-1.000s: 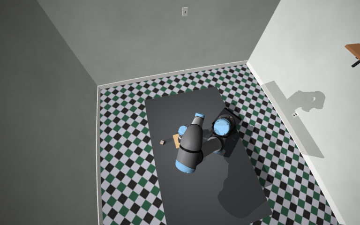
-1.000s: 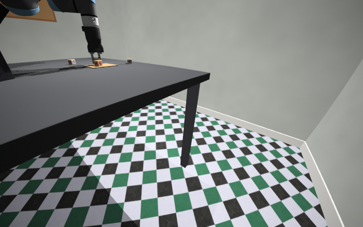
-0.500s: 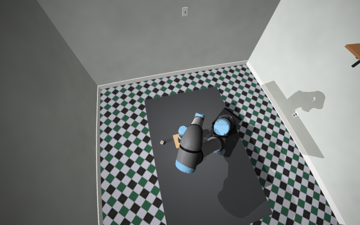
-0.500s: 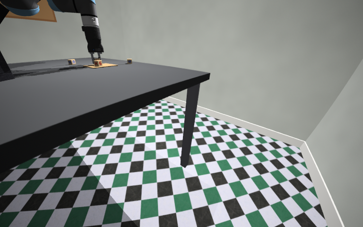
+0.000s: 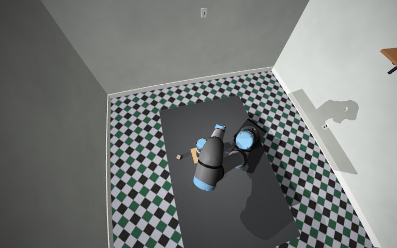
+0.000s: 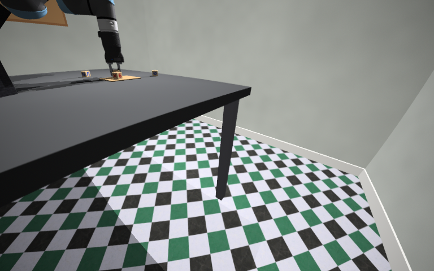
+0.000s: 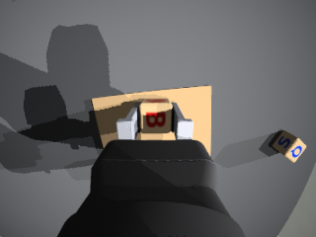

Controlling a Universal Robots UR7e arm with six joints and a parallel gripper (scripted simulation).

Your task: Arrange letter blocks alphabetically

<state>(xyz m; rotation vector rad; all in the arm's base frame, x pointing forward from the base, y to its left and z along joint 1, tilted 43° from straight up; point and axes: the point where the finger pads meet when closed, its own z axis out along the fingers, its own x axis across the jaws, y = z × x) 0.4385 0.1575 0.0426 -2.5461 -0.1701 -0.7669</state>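
On the dark tabletop [image 6: 134,95], seen from the exterior view, a block with blue markings [image 6: 85,73] sits at far left, well apart from the tan mat [image 6: 129,77]. At centre, the robot's black hand [image 6: 114,70] points straight down over the mat, its 2 fingers set on either side of a wooden block with a red letter B on top [image 7: 156,120]. The fingers stand partly apart at about the block's width; whether they press the block or merely flank it cannot be told from the pictures. The B block rests on the mat, about midway across it in the wrist view, with bare mat showing to its right. In the exterior view another block, in front of the B block, shows red markings on its side faces.

Farther right, a block with blue characters [image 7: 290,145] lies on the tabletop off the mat, turned at an angle to the mat's edge. From the top view, the arm's grey links hide most of the mat [image 5: 193,155], and that lone block [image 5: 179,156] sits just beyond the mat's left edge.
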